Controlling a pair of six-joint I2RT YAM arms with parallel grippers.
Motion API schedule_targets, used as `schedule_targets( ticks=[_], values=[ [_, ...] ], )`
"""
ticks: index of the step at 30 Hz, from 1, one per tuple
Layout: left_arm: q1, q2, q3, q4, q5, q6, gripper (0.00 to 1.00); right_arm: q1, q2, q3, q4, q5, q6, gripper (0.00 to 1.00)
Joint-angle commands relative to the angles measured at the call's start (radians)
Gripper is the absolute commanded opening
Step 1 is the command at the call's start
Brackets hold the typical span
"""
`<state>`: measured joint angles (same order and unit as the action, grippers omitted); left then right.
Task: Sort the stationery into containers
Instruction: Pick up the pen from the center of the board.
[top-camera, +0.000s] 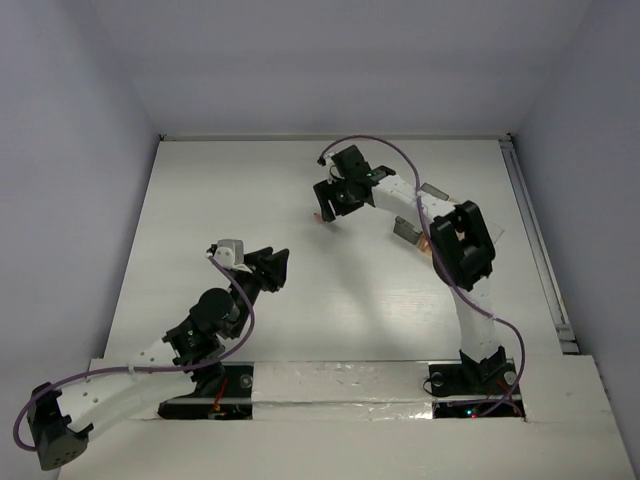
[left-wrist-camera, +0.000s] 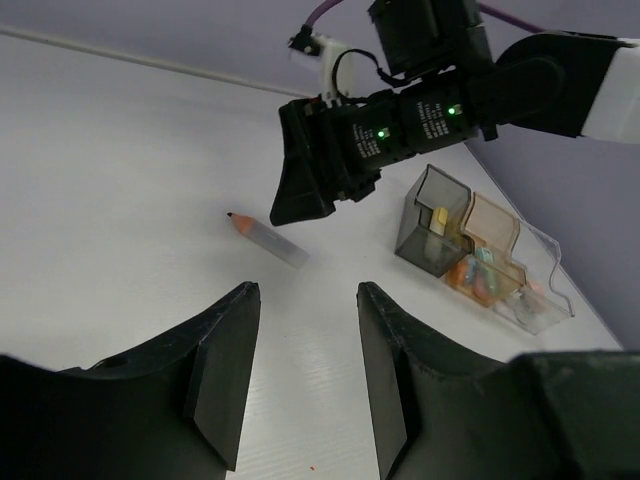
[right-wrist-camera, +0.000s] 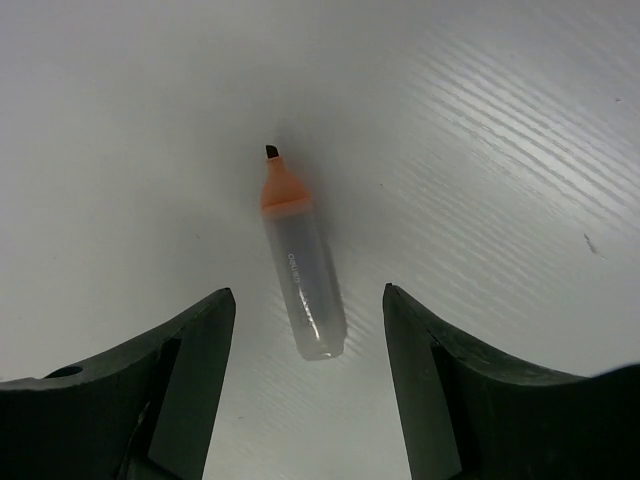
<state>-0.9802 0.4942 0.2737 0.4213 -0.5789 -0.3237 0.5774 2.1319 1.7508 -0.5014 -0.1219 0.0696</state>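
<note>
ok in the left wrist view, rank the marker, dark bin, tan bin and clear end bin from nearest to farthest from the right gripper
1. marker, just below the right gripper
2. dark bin, row's left end
3. tan bin, next along
4. clear end bin, far right

the left arm (top-camera: 140, 362) sits low and folded by its base, elbow swung out to the left. the left gripper (top-camera: 270, 268) points forward and to the right, jaws parted. the right arm (top-camera: 470, 300) rises, bends and reaches left, and the right gripper (top-camera: 330, 205) points down, jaws spread wide.
</note>
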Motion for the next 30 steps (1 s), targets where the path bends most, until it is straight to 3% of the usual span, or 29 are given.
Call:
schedule_targets(
  ticks=[1,20,21,22,25,30],
  values=[
    [0.000,-0.008,-0.002,0.033,-0.007,-0.005,0.41,0.012,0.049,0.125,-0.140,-0.051,-0.105,0.67],
    [0.000,-0.002,-0.001,0.036,0.001,-0.006,0.40,0.021,0.299,0.374,-0.230,-0.059,-0.110,0.55],
    [0.000,0.000,-0.001,0.036,0.001,-0.005,0.40,0.021,0.303,0.375,-0.229,-0.059,-0.108,0.52],
    [0.000,0.003,0.001,0.036,-0.001,-0.005,0.40,0.030,0.306,0.375,-0.227,-0.059,-0.106,0.39],
    [0.000,0.010,0.002,0.037,-0.001,-0.011,0.41,0.030,0.295,0.354,-0.201,-0.045,-0.087,0.17],
    [0.000,0.032,0.004,0.043,0.005,-0.015,0.42,0.030,0.188,0.256,-0.073,-0.045,0.010,0.06]
  ],
)
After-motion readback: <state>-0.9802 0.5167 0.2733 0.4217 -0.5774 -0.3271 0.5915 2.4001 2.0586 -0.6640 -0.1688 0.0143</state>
